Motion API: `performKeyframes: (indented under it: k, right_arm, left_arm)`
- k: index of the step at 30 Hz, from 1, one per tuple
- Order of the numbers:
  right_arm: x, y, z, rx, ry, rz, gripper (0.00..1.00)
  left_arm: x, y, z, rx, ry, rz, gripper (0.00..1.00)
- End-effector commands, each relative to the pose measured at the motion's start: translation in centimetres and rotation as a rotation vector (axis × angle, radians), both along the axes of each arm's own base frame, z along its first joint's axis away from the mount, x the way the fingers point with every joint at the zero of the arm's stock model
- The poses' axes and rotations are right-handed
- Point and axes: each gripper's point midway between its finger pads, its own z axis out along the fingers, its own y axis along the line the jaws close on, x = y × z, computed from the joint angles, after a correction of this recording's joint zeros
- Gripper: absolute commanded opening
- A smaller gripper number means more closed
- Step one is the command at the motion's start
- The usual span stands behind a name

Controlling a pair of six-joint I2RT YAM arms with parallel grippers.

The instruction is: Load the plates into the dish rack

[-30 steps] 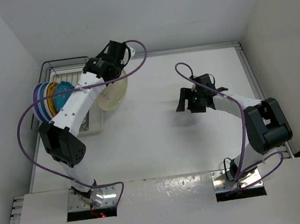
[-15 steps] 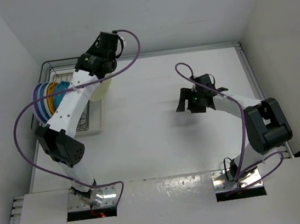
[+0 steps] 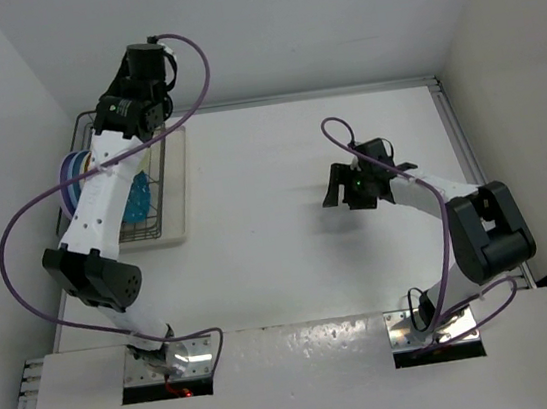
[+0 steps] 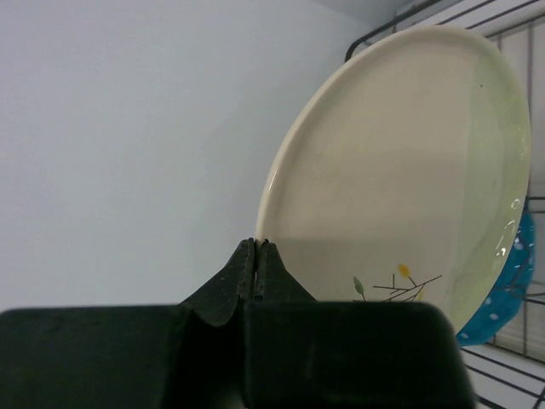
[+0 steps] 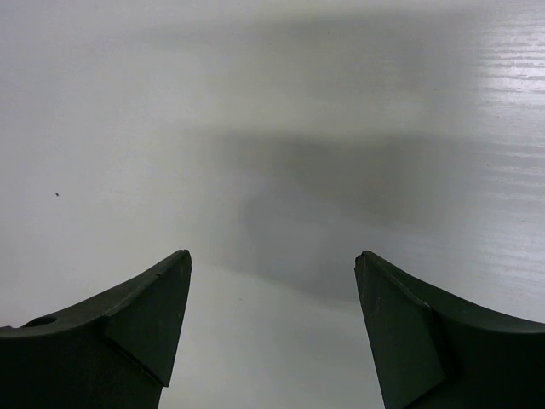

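Observation:
My left gripper (image 4: 257, 248) is shut on the rim of the cream plate (image 4: 400, 179), which has a green side and a sprig mark, and holds it on edge over the dish rack (image 3: 101, 116). In the top view my left gripper (image 3: 126, 113) is over the rack's far end and the arm hides the cream plate. The teal dotted plate (image 4: 511, 285) stands just behind the cream one and also shows in the top view (image 3: 137, 196). Blue and lavender plates (image 3: 69, 178) stand at the rack's left. My right gripper (image 5: 272, 264) is open and empty over bare table (image 3: 337, 184).
A flat cream tray (image 3: 175, 177) lies under the rack, at the table's far left corner by the walls. The rack's wires (image 4: 511, 341) run close to the held plate. My left arm's purple cable loops out to the left of the rack.
My left arm has swung the cream plate left, from over the tray's right edge to over the rack, and the teal plate now shows. The right arm has not moved.

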Motion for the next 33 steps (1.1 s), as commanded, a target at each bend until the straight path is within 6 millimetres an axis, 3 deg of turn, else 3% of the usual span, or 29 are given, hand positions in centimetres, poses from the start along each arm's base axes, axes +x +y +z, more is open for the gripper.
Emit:
performKeyframes:
  k: [1,8,11,17,24,29,33]
  right_arm:
    - [0.8,-0.1,1.2,0.010,-0.060,-0.014,0.78]
    - [0.9,-0.2,1.0,0.014,-0.054,-0.017,0.78]
    - [0.8,-0.1,1.0,0.007,-0.058,-0.007,0.78]
    - [0.8,-0.2,0.9,0.009,-0.055,-0.013,0.78]
    - [0.8,-0.3,1.0,0.010,-0.057,-0.015,0.78]
    - [0.8,-0.4,1.1,0.005,-0.060,-0.015,0.78]
    - [0.9,-0.4,1.4,0.008,-0.062,-0.017,0.78]
  left_arm:
    - [-3.2,3.3,5.2,0.001,-0.171,0.111,0.00]
    - [-3.6,5.9,1.4,0.000,-0.105,0.189,0.00]
    - [-3.2,5.5,-0.1,-0.026,-0.085,0.164,0.00]
    - [-3.8,6.0,-1.3,-0.035,-0.075,0.189,0.00]
    - [-4.1,6.0,-5.4,-0.017,0.021,0.195,0.00]
    - [-4.0,5.6,-6.1,-0.055,0.017,0.175,0.00]
    - [-4.0,4.9,-8.5,-0.080,0.054,0.155,0.00]
